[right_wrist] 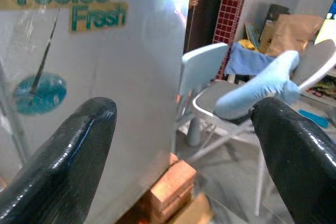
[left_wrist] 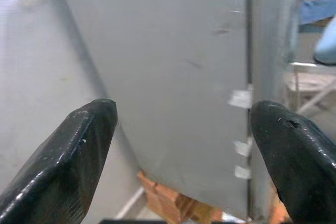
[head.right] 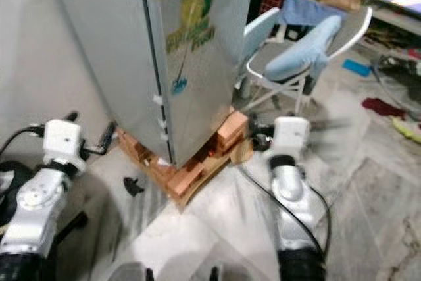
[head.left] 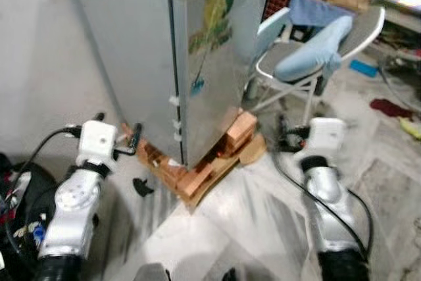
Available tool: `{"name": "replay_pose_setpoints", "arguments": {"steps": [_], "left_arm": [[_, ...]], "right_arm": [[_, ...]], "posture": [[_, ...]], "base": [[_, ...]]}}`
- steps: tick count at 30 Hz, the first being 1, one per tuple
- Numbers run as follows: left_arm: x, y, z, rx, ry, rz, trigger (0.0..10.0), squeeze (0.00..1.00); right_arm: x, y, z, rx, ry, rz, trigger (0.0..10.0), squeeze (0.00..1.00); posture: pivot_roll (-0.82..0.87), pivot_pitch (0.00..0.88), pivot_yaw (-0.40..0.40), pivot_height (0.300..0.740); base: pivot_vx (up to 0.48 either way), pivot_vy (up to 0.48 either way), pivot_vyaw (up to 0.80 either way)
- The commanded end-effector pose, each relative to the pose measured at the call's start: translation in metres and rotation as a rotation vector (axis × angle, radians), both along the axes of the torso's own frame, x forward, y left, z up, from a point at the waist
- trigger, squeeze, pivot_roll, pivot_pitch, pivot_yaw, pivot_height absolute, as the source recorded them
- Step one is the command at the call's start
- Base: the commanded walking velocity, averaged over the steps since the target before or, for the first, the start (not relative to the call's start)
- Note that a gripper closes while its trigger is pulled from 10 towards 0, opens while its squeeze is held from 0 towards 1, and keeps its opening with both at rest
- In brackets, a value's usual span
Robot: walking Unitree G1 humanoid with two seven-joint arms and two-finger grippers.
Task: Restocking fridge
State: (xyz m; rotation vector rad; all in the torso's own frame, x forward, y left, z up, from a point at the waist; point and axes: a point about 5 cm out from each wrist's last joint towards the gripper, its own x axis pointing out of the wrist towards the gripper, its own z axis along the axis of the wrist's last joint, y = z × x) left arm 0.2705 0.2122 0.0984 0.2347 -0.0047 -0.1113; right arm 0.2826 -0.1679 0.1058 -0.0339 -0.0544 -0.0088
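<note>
Two silver cylindrical metal arms, each ending in a white boxy wrist housing (head.left: 95, 141). Black cables (head.left: 36, 151) loop along both forearms. Long, rounded, glossy black fingers (left_wrist: 73, 156) form each gripper.

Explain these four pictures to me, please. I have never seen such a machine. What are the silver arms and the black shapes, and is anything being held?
This is a humanoid robot in a home. The two upper pictures come from a stereo camera on its head, looking down; both show one scene. The silver arms are its own, and each ends in a gripper with two black fingers: the left gripper and the right gripper.

The two lower pictures come from cameras on the wrists, so the big black shapes are those fingers seen close. Both grippers are open and hold nothing.

Before the robot stands a small grey fridge, its door shut, raised on bricks. Beside it is a folding chair with a light blue cushion.
</note>
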Motion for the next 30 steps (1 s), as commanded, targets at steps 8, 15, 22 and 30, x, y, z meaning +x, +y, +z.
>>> {"name": "replay_pose_setpoints", "arguments": {"steps": [8, 15, 22, 30], "left_arm": [[0.0036, -0.01, 0.0011, -0.037, -0.013, -0.006, 10.0, 0.0], [0.0056, -0.0067, 0.0016, -0.05, -0.013, 0.025, 10.0, 0.0], [0.0043, -0.0045, -0.0003, -0.063, -0.001, 0.041, 10.0, 0.0], [0.0048, -0.0075, 0.0013, -0.041, -0.013, 0.011, 10.0, 0.0]], "right_arm": [[0.0005, -0.0124, 0.0087, -0.029, -0.028, -0.022, 10.0, 0.0], [-0.0012, -0.011, 0.0088, -0.04, -0.027, -0.012, 10.0, 0.0], [-0.0025, -0.011, 0.0082, -0.045, -0.025, -0.008, 10.0, 0.0], [-0.0031, -0.009, 0.01, -0.049, -0.029, -0.003, 10.0, 0.0]], "posture": [[0.01, 0.049, -0.031, 0.74], [0.0, 0.052, -0.036, 0.74], [0.0, 0.056, -0.038, 0.74], [0.0, 0.067, -0.032, 0.74]], "base": [[0.0, 0.0, -0.8], [0.0, 0.0, -0.56], [0.0, 0.0, 0.0], [0.0, 0.229, -0.67]]}}
